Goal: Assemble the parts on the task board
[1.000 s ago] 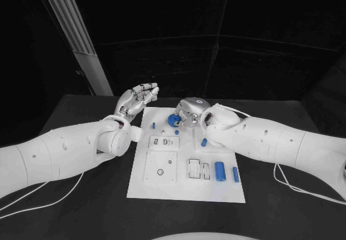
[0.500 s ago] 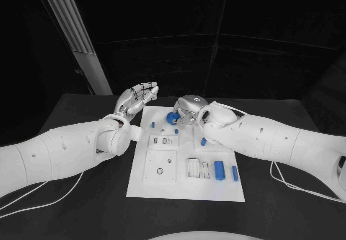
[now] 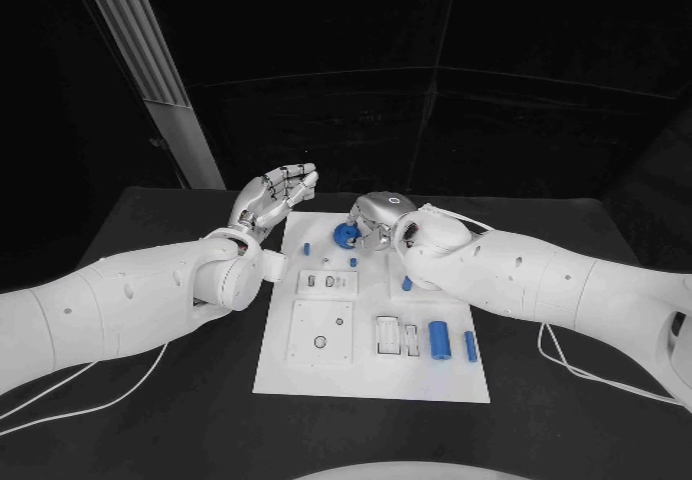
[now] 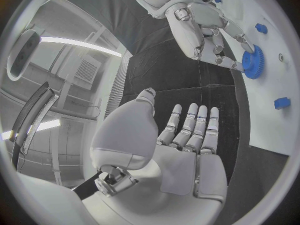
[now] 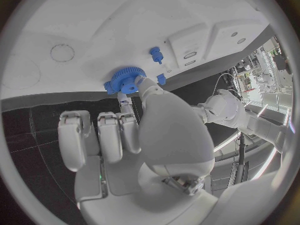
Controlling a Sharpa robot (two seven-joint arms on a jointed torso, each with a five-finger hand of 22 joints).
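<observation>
A blue gear sat at the far end of the white task board, gripped between the fingertips of the right hand; the left wrist view showed the same gear pressed against the board under those fingers, and the right wrist view showed it at the tip of the hand's extended fingers while the others stayed curled. Just beside the gear stood small blue pegs: one toward the board's left edge and one slightly nearer. Another small blue piece lay beside the right forearm. At the board's near right, a thick blue cylinder and a slimmer blue pin lay side by side, next to a rectangular recess. The left hand hovered off the board's far left corner, over the black table, fingers straight and apart, holding nothing.
</observation>
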